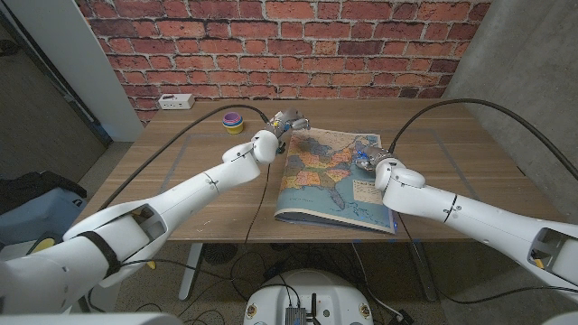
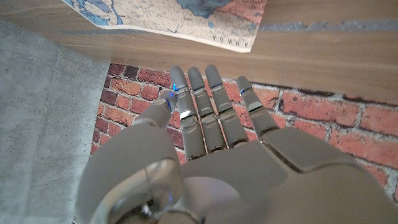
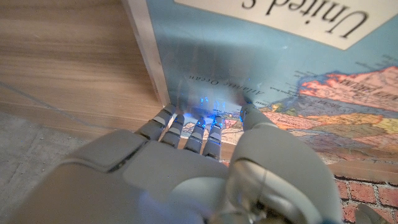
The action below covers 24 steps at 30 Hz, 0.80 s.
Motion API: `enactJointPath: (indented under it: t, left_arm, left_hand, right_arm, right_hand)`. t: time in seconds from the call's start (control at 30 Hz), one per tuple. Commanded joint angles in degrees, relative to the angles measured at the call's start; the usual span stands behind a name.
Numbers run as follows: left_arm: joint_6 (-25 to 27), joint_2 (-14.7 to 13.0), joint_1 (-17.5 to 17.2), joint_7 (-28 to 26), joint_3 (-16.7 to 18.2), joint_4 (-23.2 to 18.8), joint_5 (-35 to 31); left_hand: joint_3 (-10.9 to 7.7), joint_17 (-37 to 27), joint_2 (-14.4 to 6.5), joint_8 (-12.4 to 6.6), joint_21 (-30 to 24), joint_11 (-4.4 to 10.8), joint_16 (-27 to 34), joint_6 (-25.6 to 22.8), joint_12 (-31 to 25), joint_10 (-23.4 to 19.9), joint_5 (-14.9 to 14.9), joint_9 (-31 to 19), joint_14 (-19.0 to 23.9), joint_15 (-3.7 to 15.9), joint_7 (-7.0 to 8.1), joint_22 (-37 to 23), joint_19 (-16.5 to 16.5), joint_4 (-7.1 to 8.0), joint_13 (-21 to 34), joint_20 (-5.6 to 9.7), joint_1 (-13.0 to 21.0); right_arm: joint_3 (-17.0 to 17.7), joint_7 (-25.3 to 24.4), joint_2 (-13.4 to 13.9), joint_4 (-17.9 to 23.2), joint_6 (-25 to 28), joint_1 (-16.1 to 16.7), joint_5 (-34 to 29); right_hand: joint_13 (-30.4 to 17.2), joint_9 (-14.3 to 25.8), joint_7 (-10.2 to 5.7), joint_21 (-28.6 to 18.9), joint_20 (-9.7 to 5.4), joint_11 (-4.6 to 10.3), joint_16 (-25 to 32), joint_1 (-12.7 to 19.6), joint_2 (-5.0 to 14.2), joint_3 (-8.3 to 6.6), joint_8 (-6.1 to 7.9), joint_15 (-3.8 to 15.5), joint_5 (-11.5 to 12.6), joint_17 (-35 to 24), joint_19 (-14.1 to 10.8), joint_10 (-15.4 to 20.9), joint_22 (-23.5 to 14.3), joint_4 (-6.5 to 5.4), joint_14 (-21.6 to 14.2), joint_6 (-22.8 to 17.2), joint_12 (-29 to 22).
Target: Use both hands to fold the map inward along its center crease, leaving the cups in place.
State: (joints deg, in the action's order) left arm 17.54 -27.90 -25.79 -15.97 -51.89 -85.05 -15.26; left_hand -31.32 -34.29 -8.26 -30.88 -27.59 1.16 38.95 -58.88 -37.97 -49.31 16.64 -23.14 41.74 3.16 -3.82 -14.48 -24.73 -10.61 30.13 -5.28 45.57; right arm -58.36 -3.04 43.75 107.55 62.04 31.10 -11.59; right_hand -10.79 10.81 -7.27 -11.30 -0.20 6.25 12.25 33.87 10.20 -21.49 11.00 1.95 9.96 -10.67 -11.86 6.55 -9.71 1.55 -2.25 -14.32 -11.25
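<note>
My colourful paper map (image 1: 331,176) lies folded in half on the wooden counter (image 1: 470,153). My left robot hand (image 1: 287,122) hovers, closing, at its far corner; my right robot hand (image 1: 368,155) presses its edge, grip unclear. Next: lift both sides inward.

On the map (image 3: 298,56), "United S", cut off at the frame's upper right, and "Atlantic Ocean" are read.

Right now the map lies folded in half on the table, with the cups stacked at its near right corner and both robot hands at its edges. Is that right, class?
Not quite. The cups stand beyond the map's far left corner, as the head view shows. The map is folded in half on the table, with the left robot hand and right robot hand at its edges.
</note>
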Motion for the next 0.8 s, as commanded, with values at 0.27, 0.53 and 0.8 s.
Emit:
enactJointPath:
  t: [0.27,0.53,0.8]
  left_arm:
    - [6.4,-3.3,3.3,18.8,-2.2,-7.3,-13.2]
    - [10.8,-3.4,5.7,25.1,-5.3,-8.0,-18.5]
    - [13.2,-3.6,7.1,30.7,-7.6,-8.6,-23.0]
  left_hand:
    - [-1.83,-7.8,4.2,-8.45,-9.8,-0.54,8.3,-4.3,-8.4,-6.2,6.0,-7.9,9.2,2.01,-0.55,-2.7,-10.3,1.06,11.9,1.92,4.8]
    - [-3.45,-5.8,4.6,-7.08,-11.2,-0.51,6.2,-4.8,-6.4,-6.3,7.4,-5.3,10.1,2.27,-0.51,-2.4,-11.1,1.38,9.9,2.53,3.4]
    - [-5.74,-0.5,4.8,-4.69,-12.2,-0.42,1.9,-5.1,-2.9,-6.8,8.9,-2.0,11.1,2.95,-0.7,-1.1,-11.3,1.42,5.5,3.58,1.5]
  right_arm:
    - [-1.2,1.1,-0.8,-1.5,-0.1,-2.0,-0.4]
    - [-1.4,1.6,-1.2,-2.5,-0.8,-2.6,-0.3]
    - [-1.9,2.3,-1.6,-3.5,-1.2,-3.3,-0.6]
  right_hand:
    - [-0.1,0.1,-0.06,-0.2,0.19,-0.34,-0.3,0.6,0.23,-0.11,-0.05,4.49,0.3,0.0,-0.5,0.3,-0.4,0.52,0.1,-0.1,0.2]
    - [-0.1,0.1,-0.11,-0.2,0.17,-0.27,-0.3,0.6,0.23,-0.13,-0.08,4.51,0.3,0.0,-0.5,0.2,-0.4,0.57,0.1,0.0,0.2]
    - [-0.1,0.1,-0.11,-0.2,0.11,-0.16,-0.4,0.6,0.26,-0.16,-0.08,4.5,0.3,0.0,-0.5,0.1,-0.4,0.62,0.1,0.0,0.2]
